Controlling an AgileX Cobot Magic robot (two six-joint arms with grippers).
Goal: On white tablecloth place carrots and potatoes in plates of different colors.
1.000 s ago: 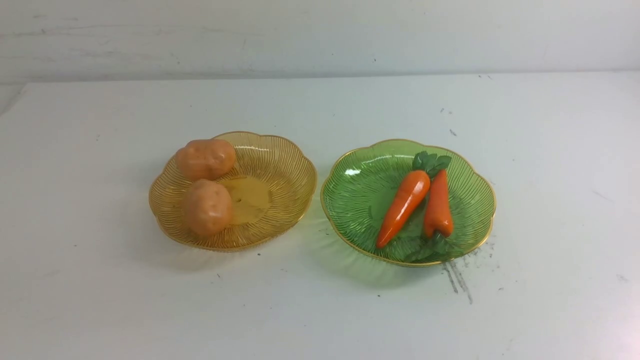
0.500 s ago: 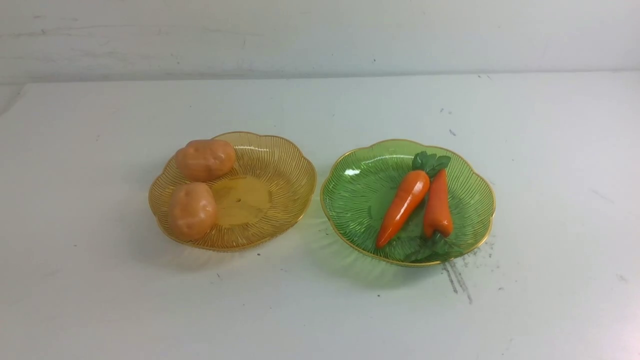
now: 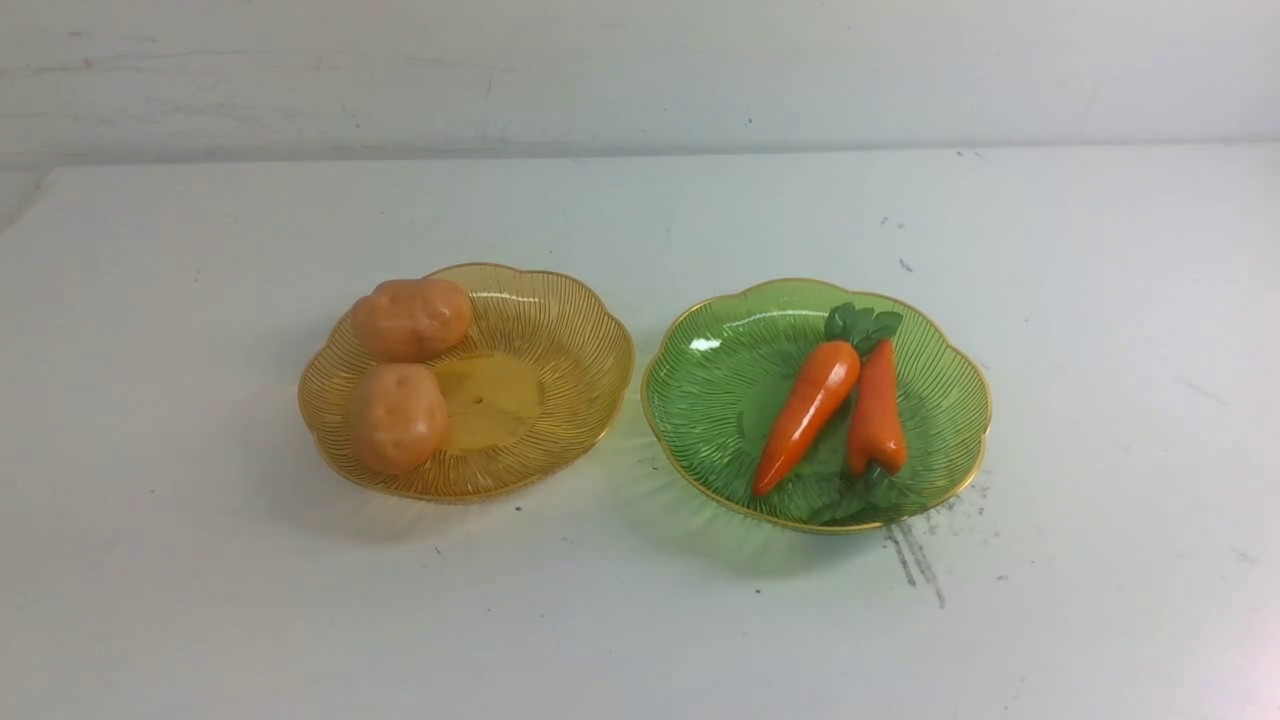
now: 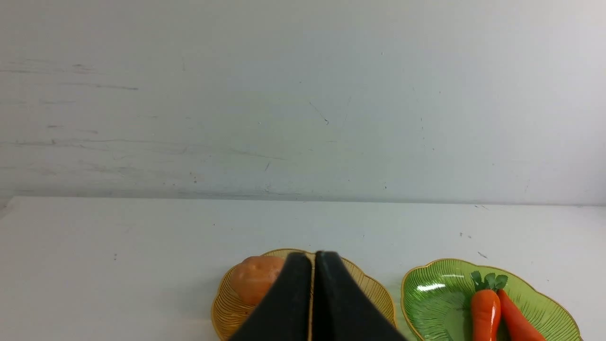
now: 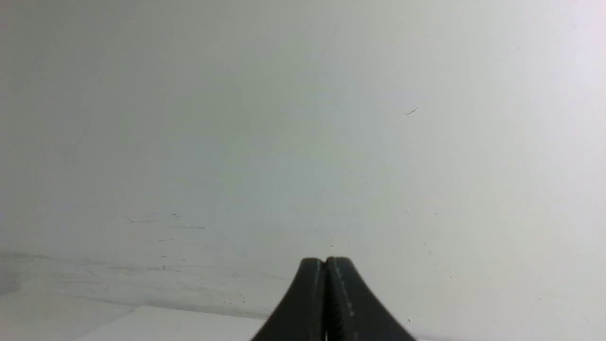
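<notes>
On the white tablecloth [image 3: 640,620] stand two plates side by side. The amber-yellow plate [image 3: 560,330] on the left holds two potatoes, one at the back [image 3: 411,319] and one nearer [image 3: 397,417]. The green plate [image 3: 720,370] on the right holds two carrots [image 3: 808,402] [image 3: 877,410] lying side by side. Neither arm shows in the front view. In the left wrist view my left gripper [image 4: 313,258] is shut and empty, hanging in front of the amber plate [image 4: 374,289], with a potato [image 4: 255,279] and the carrots [image 4: 485,312] visible. My right gripper [image 5: 325,263] is shut, facing the wall.
A pale wall [image 3: 640,70] rises behind the table's far edge. Grey scuff streaks [image 3: 915,560] mark the cloth just in front of the green plate.
The nearer potato in the amber plate rolled left toward the rim, then came partway back. Everything else stayed put.
</notes>
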